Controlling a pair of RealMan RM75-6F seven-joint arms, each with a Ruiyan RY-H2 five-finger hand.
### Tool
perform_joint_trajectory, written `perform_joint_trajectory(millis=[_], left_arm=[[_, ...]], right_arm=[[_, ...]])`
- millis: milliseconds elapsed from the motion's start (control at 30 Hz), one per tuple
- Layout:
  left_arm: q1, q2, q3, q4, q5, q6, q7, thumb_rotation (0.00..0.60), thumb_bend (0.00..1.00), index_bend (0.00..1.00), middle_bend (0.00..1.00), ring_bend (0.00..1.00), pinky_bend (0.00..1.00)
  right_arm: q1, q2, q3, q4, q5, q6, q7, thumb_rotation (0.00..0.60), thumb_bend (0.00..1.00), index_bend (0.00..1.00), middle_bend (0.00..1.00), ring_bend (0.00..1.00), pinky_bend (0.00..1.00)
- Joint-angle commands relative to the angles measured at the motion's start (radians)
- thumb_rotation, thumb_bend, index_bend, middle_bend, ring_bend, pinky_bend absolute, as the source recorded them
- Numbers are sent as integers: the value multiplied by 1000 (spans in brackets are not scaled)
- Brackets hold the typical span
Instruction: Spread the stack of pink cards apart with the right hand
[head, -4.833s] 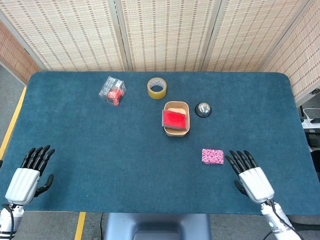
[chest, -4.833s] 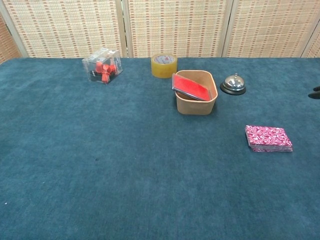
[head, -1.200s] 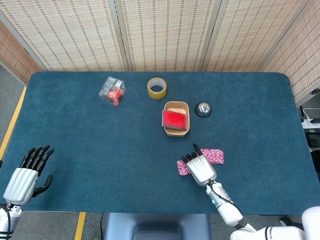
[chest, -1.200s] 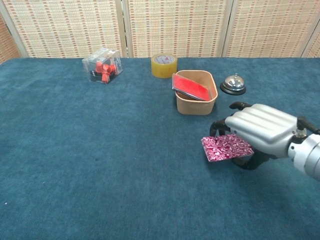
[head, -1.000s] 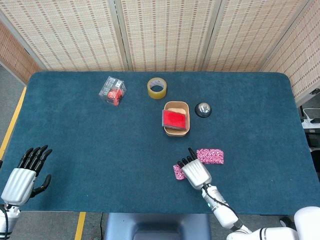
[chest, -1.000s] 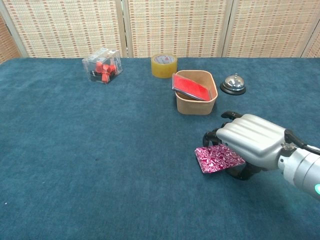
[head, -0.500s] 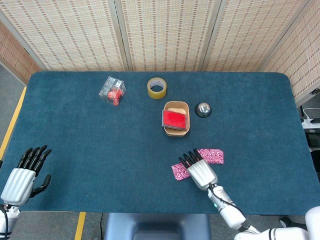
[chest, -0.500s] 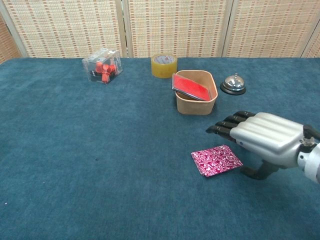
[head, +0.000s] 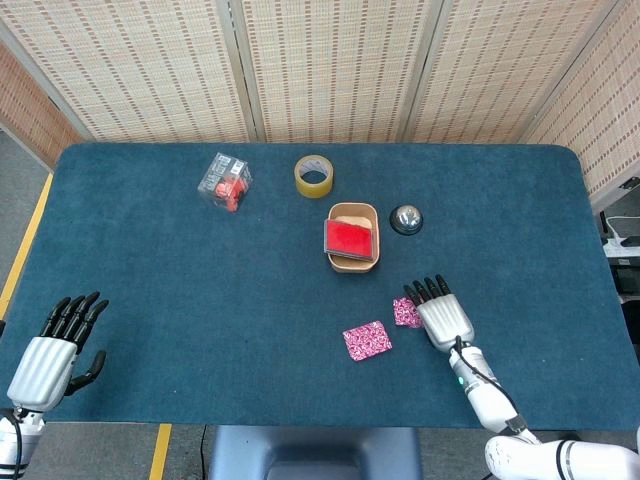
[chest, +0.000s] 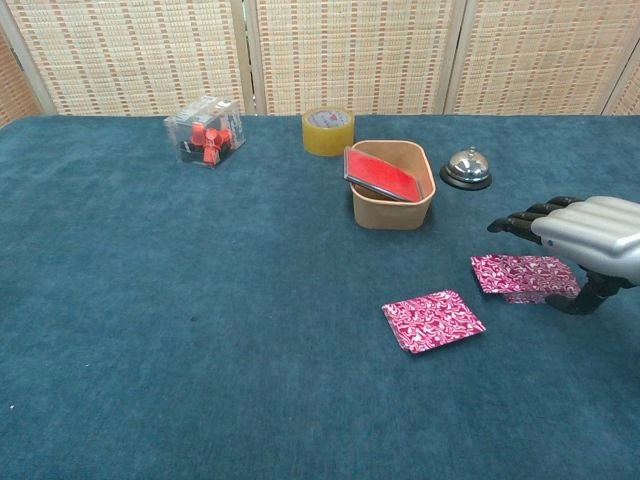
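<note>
The pink cards lie in two lots on the blue cloth. A loose lot (head: 367, 340) (chest: 432, 320) sits tilted to the left, apart from the rest. The remaining stack (head: 406, 313) (chest: 522, 276) lies to its right, partly under my right hand (head: 444, 319) (chest: 585, 233). That hand hovers flat over the stack's right part with fingers stretched out and nothing held; whether it touches the cards I cannot tell. My left hand (head: 55, 347) hovers open above the table's near left corner, far from the cards.
A tan box (head: 353, 237) (chest: 393, 184) with a red card inside stands behind the cards. Beside it sit a silver bell (head: 406, 218) (chest: 466, 168), a tape roll (head: 313, 175) (chest: 328, 131) and a clear case of red pieces (head: 225, 181) (chest: 205, 130).
My right hand slid part of the cards leftward off the stack, released them, then moved back right over the remaining stack. The left hand stayed put.
</note>
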Motion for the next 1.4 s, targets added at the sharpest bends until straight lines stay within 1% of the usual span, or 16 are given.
perform_joint_trajectory(millis=[33, 167, 367, 467, 733, 967, 1400], left_arm=[[-1, -1, -1, 1, -1, -2, 2, 600, 468, 0, 0, 0, 37], [-1, 0, 0, 0, -2, -3, 3, 600, 467, 0, 0, 0, 37], [-3, 0, -1, 1, -4, -7, 4, 600, 466, 0, 0, 0, 37], [-3, 0, 0, 1, -3, -8, 3, 600, 465, 0, 0, 0, 37], [-4, 0, 0, -1, -3, -10, 4, 600, 468, 0, 0, 0, 37], [-4, 2, 1, -2, -1, -9, 2, 600, 468, 0, 0, 0, 37], [-5, 1, 0, 3, -2, -9, -1, 600, 466, 0, 0, 0, 37]], right_arm=[[8, -2, 2, 18, 12, -17, 12, 600, 300, 0, 54, 43, 0], [14, -10, -1, 30, 17, -21, 12, 600, 301, 7, 59, 46, 0], [20, -30, 0, 45, 27, -16, 9, 600, 301, 120, 145, 93, 0], [23, -39, 2, 53, 34, -15, 9, 600, 301, 160, 174, 113, 0], [27, -54, 4, 57, 35, -2, 10, 600, 301, 198, 200, 147, 0], [27, -64, -3, 56, 38, 16, -11, 600, 301, 259, 250, 208, 0], [27, -65, -6, 47, 40, 35, -26, 600, 301, 262, 253, 210, 0]])
